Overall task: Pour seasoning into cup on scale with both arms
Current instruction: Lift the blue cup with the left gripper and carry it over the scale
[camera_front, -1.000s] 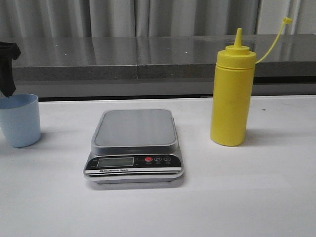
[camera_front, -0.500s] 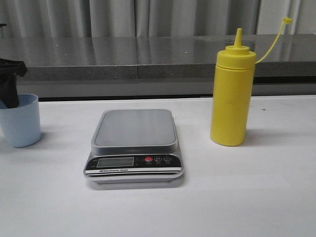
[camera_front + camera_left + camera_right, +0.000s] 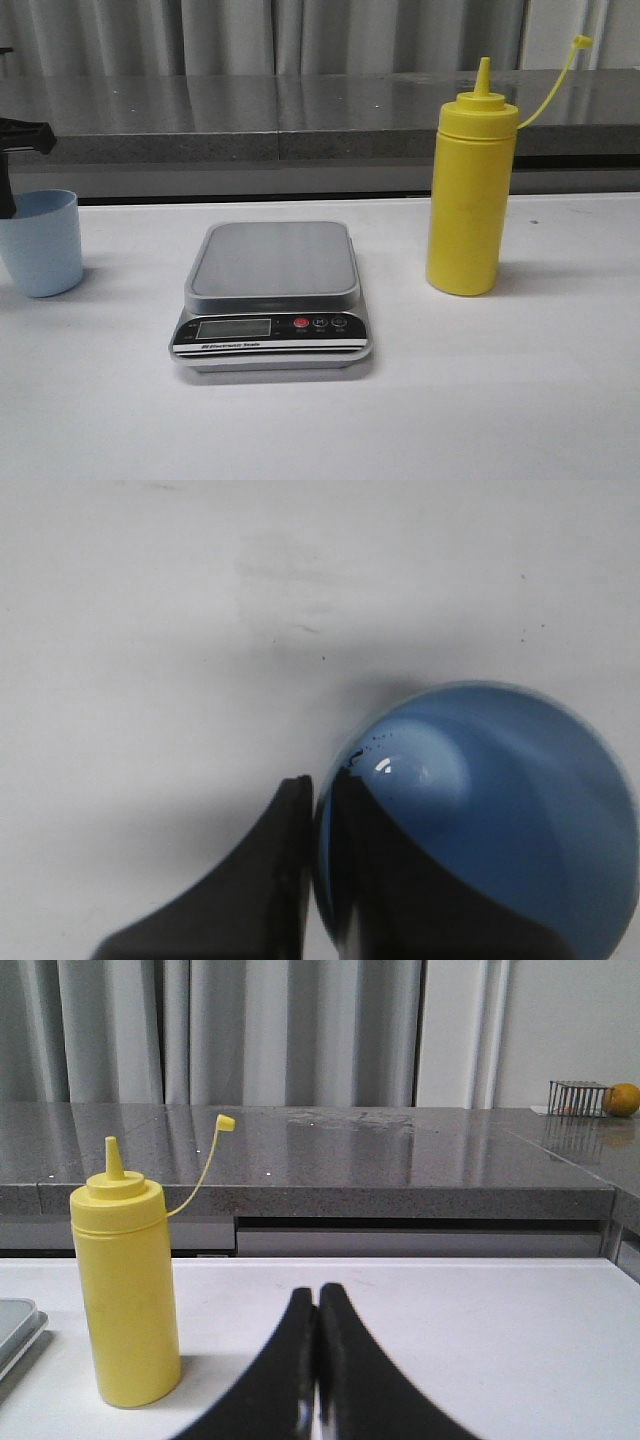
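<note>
The pale blue cup [image 3: 42, 245] stands on the white table at the far left, apart from the scale [image 3: 272, 290] in the middle, whose platform carries nothing. My left gripper [image 3: 8, 170] reaches down at the cup's left rim. In the left wrist view one finger [image 3: 280, 880] is outside the cup [image 3: 500, 800] and the other is inside, with my left gripper [image 3: 318, 785] shut on the wall. The yellow seasoning bottle [image 3: 470, 190] stands upright right of the scale, cap off on its strap. My right gripper [image 3: 318, 1300] is shut and holds nothing, to the right of the bottle [image 3: 125, 1290].
A grey stone counter [image 3: 300, 110] runs behind the table, with curtains beyond it. In the right wrist view a wire basket [image 3: 578, 1097] and an orange fruit [image 3: 622, 1098] sit far back on the counter. The scale's corner [image 3: 15, 1325] shows beside the bottle.
My left gripper has come down onto the cup's rim. The cup, scale and bottle have not moved.
</note>
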Action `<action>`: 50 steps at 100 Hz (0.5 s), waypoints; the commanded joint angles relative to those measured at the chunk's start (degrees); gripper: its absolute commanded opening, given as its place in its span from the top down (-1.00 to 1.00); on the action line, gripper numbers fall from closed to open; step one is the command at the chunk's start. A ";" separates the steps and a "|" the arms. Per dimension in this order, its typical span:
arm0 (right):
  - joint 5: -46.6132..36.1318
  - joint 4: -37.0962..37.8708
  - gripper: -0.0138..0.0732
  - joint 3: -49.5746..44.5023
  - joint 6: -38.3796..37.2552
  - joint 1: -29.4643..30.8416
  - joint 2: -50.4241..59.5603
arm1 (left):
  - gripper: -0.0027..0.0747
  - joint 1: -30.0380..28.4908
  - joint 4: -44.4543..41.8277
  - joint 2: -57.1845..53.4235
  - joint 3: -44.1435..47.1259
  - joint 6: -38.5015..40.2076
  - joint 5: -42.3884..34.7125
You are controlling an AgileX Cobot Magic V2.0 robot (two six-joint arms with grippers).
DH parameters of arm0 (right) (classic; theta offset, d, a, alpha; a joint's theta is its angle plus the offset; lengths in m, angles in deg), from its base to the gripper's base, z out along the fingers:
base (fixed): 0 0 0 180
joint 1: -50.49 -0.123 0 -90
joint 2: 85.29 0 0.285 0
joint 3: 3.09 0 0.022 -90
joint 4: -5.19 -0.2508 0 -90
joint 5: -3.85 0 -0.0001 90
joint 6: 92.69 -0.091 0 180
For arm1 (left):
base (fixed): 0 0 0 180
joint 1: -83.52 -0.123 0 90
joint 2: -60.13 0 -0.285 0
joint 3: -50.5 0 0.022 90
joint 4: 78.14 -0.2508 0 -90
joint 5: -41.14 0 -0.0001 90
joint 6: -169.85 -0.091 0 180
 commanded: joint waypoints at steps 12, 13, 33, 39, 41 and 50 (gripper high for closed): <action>-4.45 0.50 0.82 0.20 -0.06 0.33 0.76 | 0.90 0.37 1.51 -2.62 -2.53 0.20 -0.39; -4.45 0.50 0.82 0.20 -0.06 0.33 0.76 | 0.90 0.37 1.49 -2.62 -2.66 0.20 0.12; -4.45 0.50 0.82 0.20 -0.06 0.33 0.76 | 0.90 1.03 2.28 -2.62 -10.19 0.20 6.89; -4.45 0.50 0.82 0.20 -0.06 0.33 0.76 | 0.90 1.70 2.28 -2.62 -13.47 0.20 8.42; -4.45 0.50 0.82 0.20 -0.06 0.33 0.76 | 0.90 1.88 2.28 -2.62 -14.27 0.20 9.30; -4.45 0.50 0.82 0.20 -0.06 0.33 0.76 | 0.90 3.32 2.28 -2.62 -19.59 0.20 12.43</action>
